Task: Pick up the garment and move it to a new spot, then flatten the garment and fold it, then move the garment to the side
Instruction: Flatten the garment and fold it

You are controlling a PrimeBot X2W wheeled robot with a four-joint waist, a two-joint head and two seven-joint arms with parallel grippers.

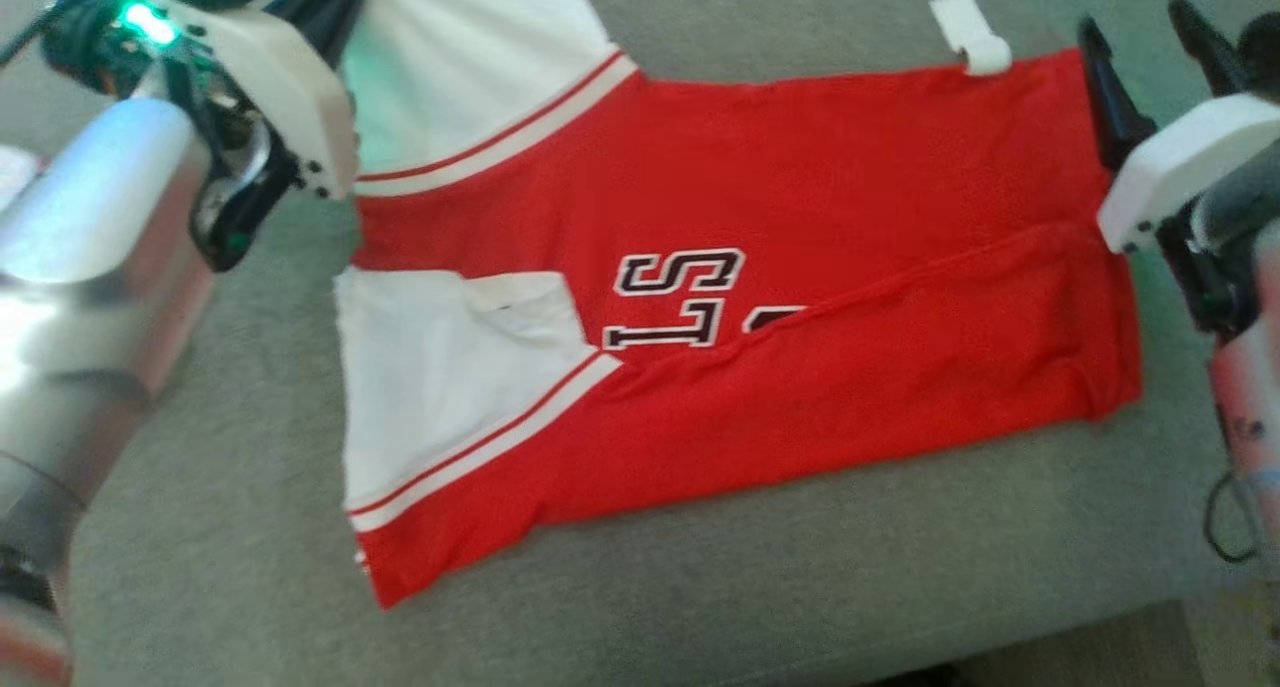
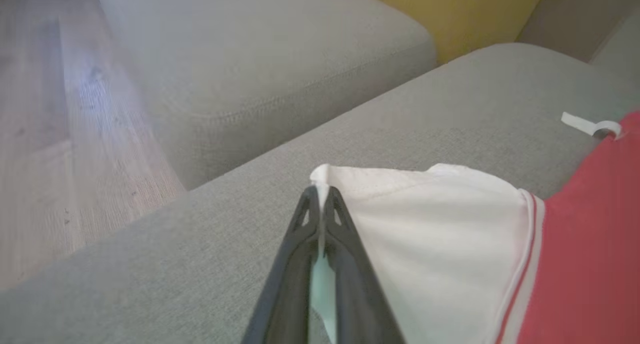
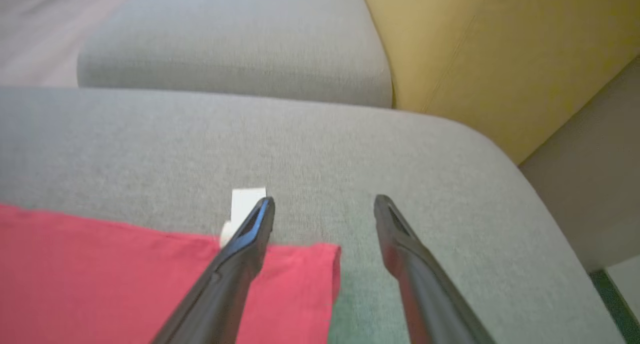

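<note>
The garment (image 1: 800, 267), a red jersey with white sleeves and black lettering, lies spread on a grey sofa cushion (image 1: 700, 587). My left gripper (image 1: 325, 2) is at the far left sleeve. In the left wrist view the left gripper (image 2: 320, 194) is shut on the edge of the white sleeve (image 2: 440, 224), which is lifted a little off the cushion. My right gripper (image 1: 1135, 22) stands open at the garment's far right corner. In the right wrist view the right gripper (image 3: 324, 206) straddles the red corner (image 3: 310, 284), its left finger over the cloth. A white tag (image 1: 970, 32) sticks out from the far hem.
A second grey cushion (image 2: 260, 58) lies beyond, with a yellow pillow (image 3: 500, 58) behind it. Wooden floor (image 2: 50, 133) runs along the left of the sofa. The cushion's front edge (image 1: 1000, 657) is near the bottom of the head view.
</note>
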